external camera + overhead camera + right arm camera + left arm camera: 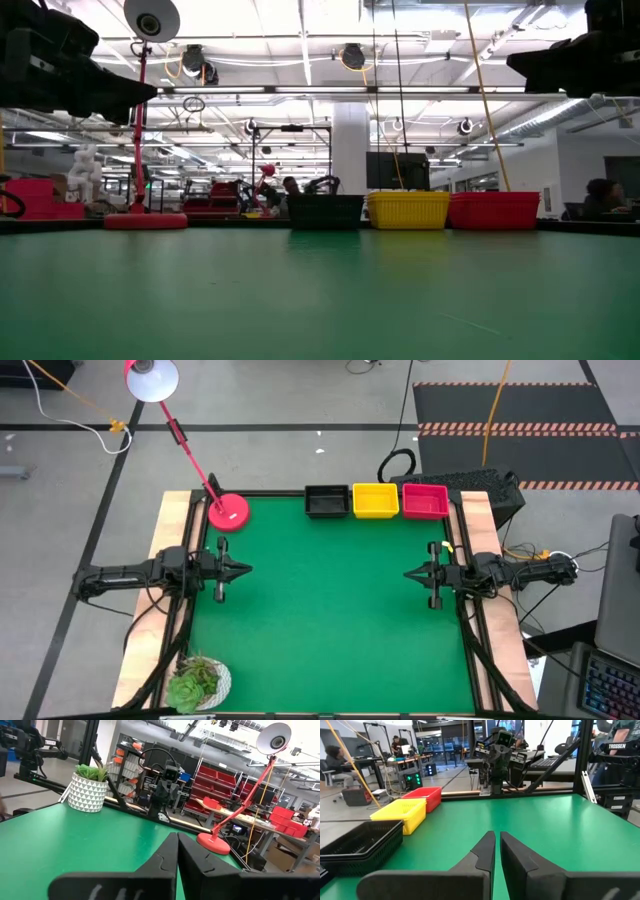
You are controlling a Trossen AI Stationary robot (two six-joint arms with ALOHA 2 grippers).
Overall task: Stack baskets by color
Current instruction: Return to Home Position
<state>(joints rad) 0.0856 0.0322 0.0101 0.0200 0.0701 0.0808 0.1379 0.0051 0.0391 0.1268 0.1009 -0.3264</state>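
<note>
Black (327,501), yellow (375,500) and red-pink (425,500) baskets stand side by side on their bottoms along the far edge of the green table. The black one (362,845) shows more than one rim, nested. The yellow (402,812) and red-pink (425,797) stand to its right. My left gripper (245,570) hovers at the table's left edge, pointing level toward the right, its fingers (485,850) a narrow slit apart and holding nothing. My right gripper (408,573) hovers at the right edge, pointing left, shut and empty (177,837).
A pink lamp base (228,512) stands at the far left corner, its red arm leaning out beyond the table. A potted plant (198,682) sits at the near left corner. The green mat (330,620) lies bare between the arms. People sit in the room beyond.
</note>
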